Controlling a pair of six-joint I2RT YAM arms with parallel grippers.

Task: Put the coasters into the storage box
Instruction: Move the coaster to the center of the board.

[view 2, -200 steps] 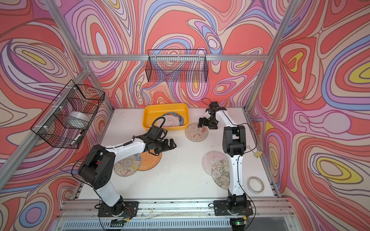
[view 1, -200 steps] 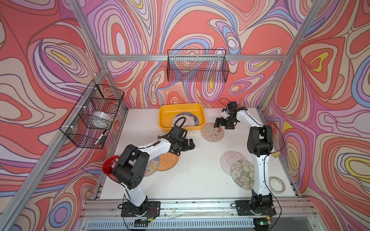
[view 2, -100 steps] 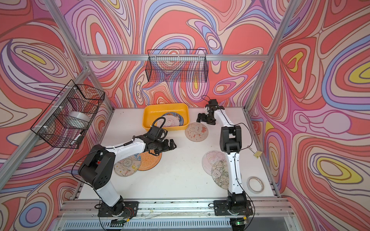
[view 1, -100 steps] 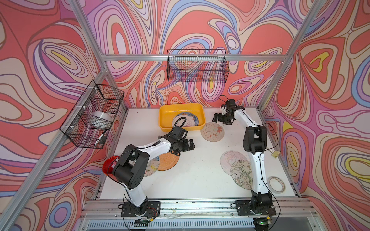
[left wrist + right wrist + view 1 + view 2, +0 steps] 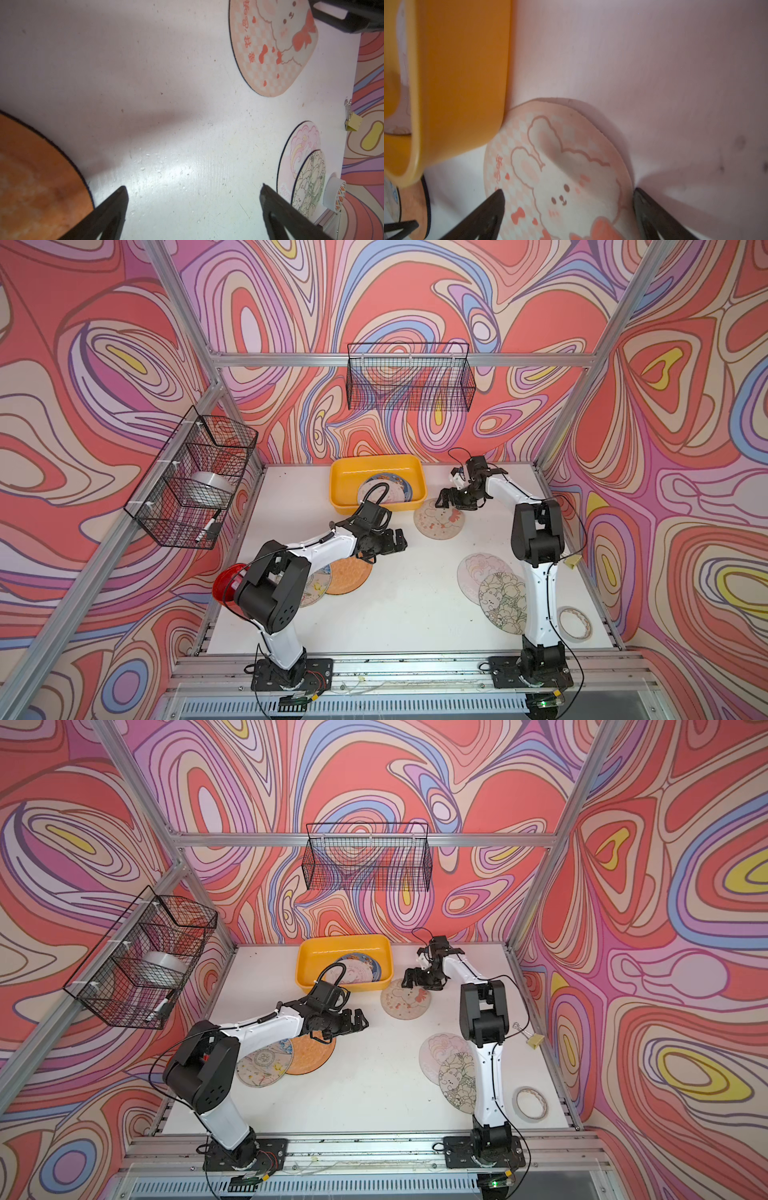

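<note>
The yellow storage box (image 5: 374, 459) stands at the back of the table with two coasters (image 5: 392, 488) lying in it. Just right of it lies a pink bunny coaster (image 5: 438, 522). My right gripper (image 5: 451, 499) hangs open low over that coaster's far edge, its fingertips either side of the bunny print (image 5: 560, 176), with the box wall (image 5: 463, 72) close by. My left gripper (image 5: 388, 541) is open and empty over bare table (image 5: 193, 187), beside the orange coaster (image 5: 349, 574). A cream coaster (image 5: 262, 1065) lies partly under the left arm. A pink coaster (image 5: 478, 572) and a floral coaster (image 5: 503, 608) overlap at the right.
A red pot (image 5: 226, 587) stands at the left edge behind the left arm. A tape ring (image 5: 574, 624) and a yellow binder clip (image 5: 572, 562) lie near the right edge. Black wire baskets hang on the back wall (image 5: 409, 381) and the left wall (image 5: 195, 481).
My right gripper lifted and swung toward the box, then dropped back down over the bunny coaster's far edge. The left arm has barely moved.
</note>
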